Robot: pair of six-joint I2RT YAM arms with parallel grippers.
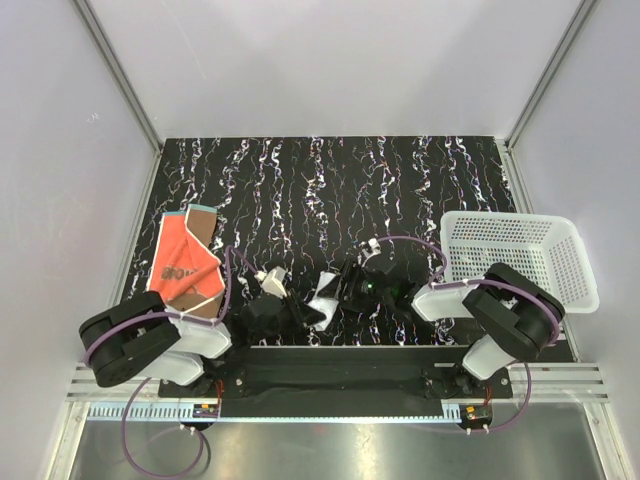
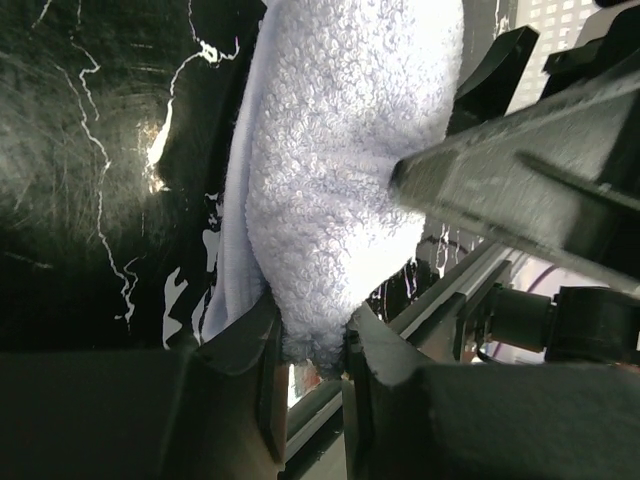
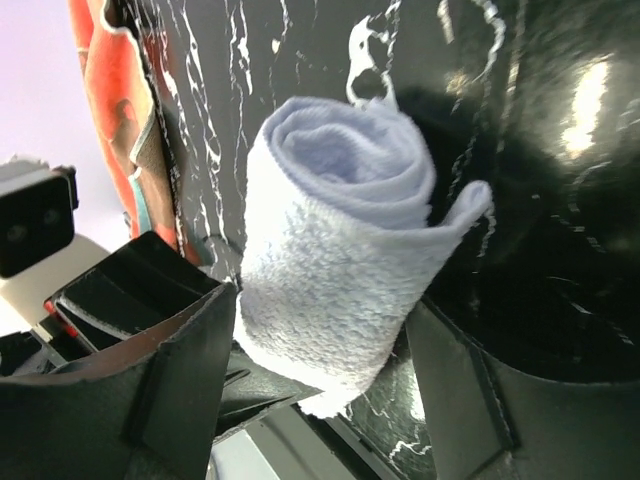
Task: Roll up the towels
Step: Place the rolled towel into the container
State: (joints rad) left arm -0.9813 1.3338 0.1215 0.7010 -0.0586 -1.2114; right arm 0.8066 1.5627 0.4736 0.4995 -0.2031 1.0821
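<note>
The white towel is rolled into a short cylinder near the table's front middle, between both grippers. My left gripper is shut on one end of the roll; it sits left of the towel in the top view. My right gripper has a finger on each side of the roll and is closing on it; it sits right of the towel in the top view. The orange towel lies partly folded at the left, brownish reverse showing, and also shows in the right wrist view.
A white perforated basket stands at the right of the black marbled table. Grey enclosure walls close in the left, right and back. The arm bases and a metal rail run along the front edge.
</note>
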